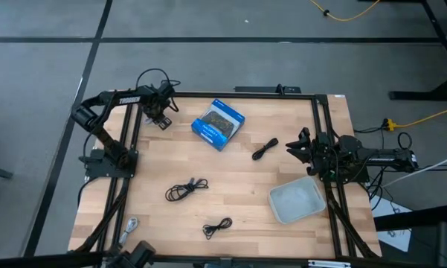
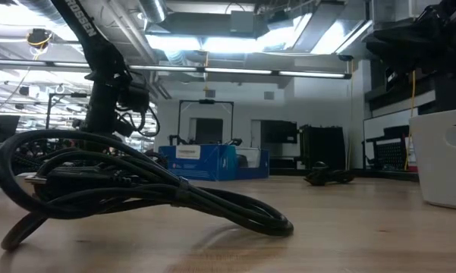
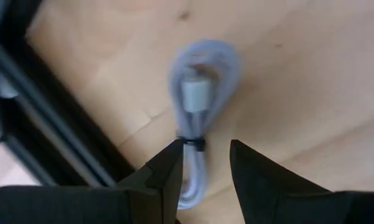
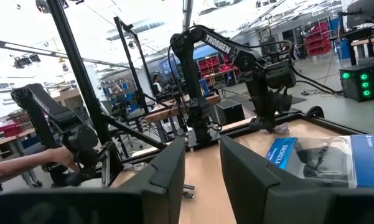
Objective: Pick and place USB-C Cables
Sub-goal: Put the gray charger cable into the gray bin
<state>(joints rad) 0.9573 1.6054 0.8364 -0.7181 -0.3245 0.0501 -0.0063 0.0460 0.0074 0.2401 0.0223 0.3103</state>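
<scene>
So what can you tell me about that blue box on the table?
The blue box is a flat rectangular carton, blue round its edges with a dark printed panel on top and white lettering along one side. It looks like cardboard retail packaging, closed. It lies flat on the wooden table, turned at an angle to the edges, towards the far side just right of the left gripper. Nothing touches it; the nearest black cable lies apart to its right.

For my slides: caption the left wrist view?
Open left gripper poised over a coiled pale cable near the table's edge.
</scene>
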